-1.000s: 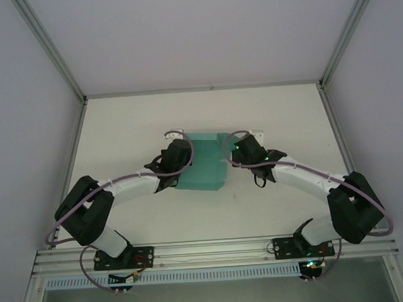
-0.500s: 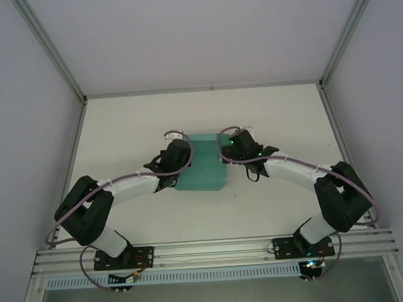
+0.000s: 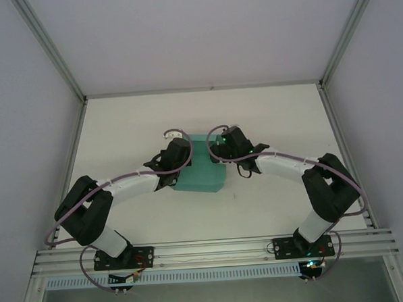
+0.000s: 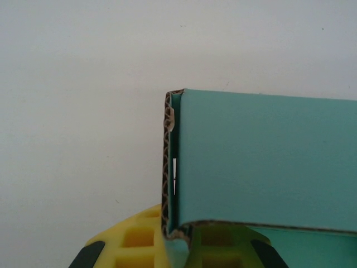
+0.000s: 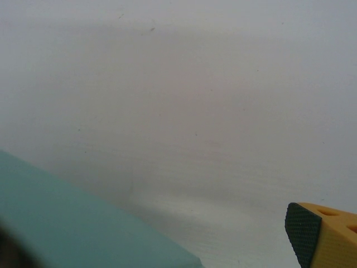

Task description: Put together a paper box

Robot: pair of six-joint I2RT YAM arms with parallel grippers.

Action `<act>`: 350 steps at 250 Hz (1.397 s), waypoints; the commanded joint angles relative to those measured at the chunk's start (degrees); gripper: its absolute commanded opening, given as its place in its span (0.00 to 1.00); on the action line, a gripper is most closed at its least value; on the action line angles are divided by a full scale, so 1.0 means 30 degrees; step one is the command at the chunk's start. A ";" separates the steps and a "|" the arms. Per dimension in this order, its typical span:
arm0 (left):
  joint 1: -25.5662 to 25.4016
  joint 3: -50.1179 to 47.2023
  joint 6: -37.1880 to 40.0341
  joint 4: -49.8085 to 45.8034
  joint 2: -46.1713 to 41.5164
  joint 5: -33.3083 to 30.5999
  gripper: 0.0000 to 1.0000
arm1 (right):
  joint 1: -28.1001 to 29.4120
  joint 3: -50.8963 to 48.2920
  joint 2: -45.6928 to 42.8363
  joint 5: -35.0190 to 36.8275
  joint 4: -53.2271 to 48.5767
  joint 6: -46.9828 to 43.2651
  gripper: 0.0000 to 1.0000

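Left gripper [image 4: 178,247] clamped on paper box [image 3: 201,177] side wall; right gripper [image 3: 218,149] jaws wide apart, over box's far right corner.

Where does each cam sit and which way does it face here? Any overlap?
Top external: fixed above and behind the bases, looking down at the table; both arms show, left gripper and right gripper at the paper box.
Left wrist: looks along its yellow fingers at the box's folded edge.
Right wrist: looks across the table; one finger lower right, box corner lower left.
Shared: the box, in all three.
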 commanded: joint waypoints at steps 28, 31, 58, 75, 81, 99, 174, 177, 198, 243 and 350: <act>0.0347 0.0659 -0.0455 -0.0533 -0.0270 -0.0256 0.00 | -0.0015 -0.2334 -0.5503 -0.0851 -0.1376 -0.1282 1.00; 0.0383 0.0637 -0.0449 -0.0533 -0.0316 -0.0186 0.00 | -0.0018 -0.2541 -0.5858 -0.1101 -0.1456 -0.1455 1.00; 0.0498 0.0579 -0.0164 -0.0453 -0.0675 0.0482 0.00 | -0.0422 -0.3838 -0.9058 -0.2226 -0.2598 -0.2020 1.00; 0.0558 0.0511 -0.0054 -0.0601 -0.1014 0.0833 0.00 | -0.1240 -0.4375 -1.0836 -0.2666 -0.3311 -0.1717 1.00; 0.0560 0.0509 -0.0044 -0.0741 -0.1176 0.0870 0.00 | -0.1634 -0.4551 -1.1354 -0.2876 -0.3547 -0.1618 1.00; 0.0593 0.0423 0.0009 -0.1024 -0.1640 0.1009 0.00 | -0.3101 -0.4968 -1.2508 -0.3475 -0.3915 -0.1403 0.99; 0.0607 0.0284 0.0326 -0.1464 -0.2586 0.1960 0.00 | -0.6359 -0.3792 -0.9536 -0.9575 -0.2923 -0.4083 0.84; 0.0598 0.0294 0.0326 -0.1463 -0.2591 0.1981 0.00 | -0.6359 -0.3661 -0.9322 -0.9684 -0.2810 -0.4138 0.84; 0.0594 0.0344 0.0365 -0.1541 -0.2565 0.2181 0.00 | -0.6358 -0.2802 -0.7852 -1.0841 -0.2425 -0.4973 0.81; 0.0578 0.0484 0.0432 -0.1529 -0.2342 0.2377 0.00 | -0.6326 -0.1694 -0.5687 -1.4392 -0.1359 -0.5944 0.73; 0.0575 0.0950 0.0235 -0.1471 -0.1429 0.2636 0.00 | -0.3513 0.1627 -0.1765 -1.4544 -0.2012 -0.7041 0.57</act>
